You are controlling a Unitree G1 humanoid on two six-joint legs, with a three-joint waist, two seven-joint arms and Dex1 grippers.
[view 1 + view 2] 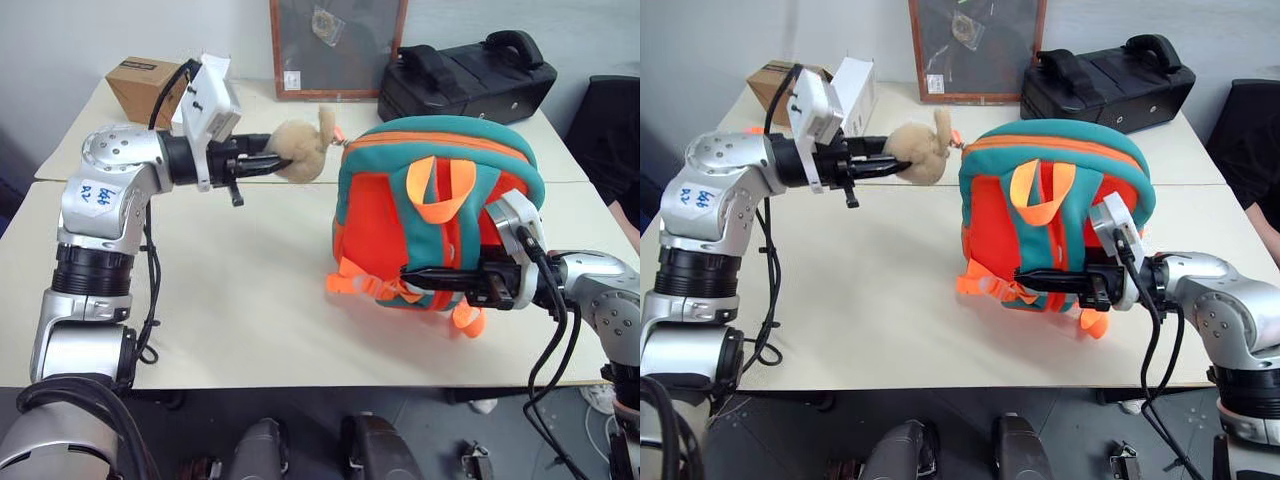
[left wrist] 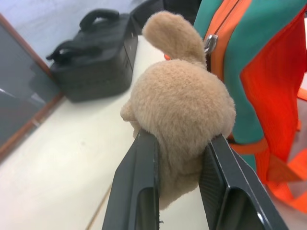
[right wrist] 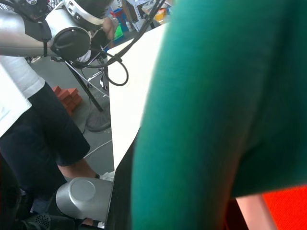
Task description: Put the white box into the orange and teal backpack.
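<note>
Right gripper [image 1: 420, 273] fingers clamped on orange and teal backpack [image 1: 440, 200]; left gripper [image 2: 180, 158] fingers clamped on backpack's tan plush bear [image 2: 180, 105].

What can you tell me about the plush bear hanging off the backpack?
The plush bear is tan, fuzzy and rounded, with one ear sticking up. It hangs beside the orange and teal backpack, by its zipper end above the table. The left gripper is shut on it, one black finger pressed against each side.

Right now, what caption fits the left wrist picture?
Left gripper squeezes the tan plush bear beside the backpack.
</note>
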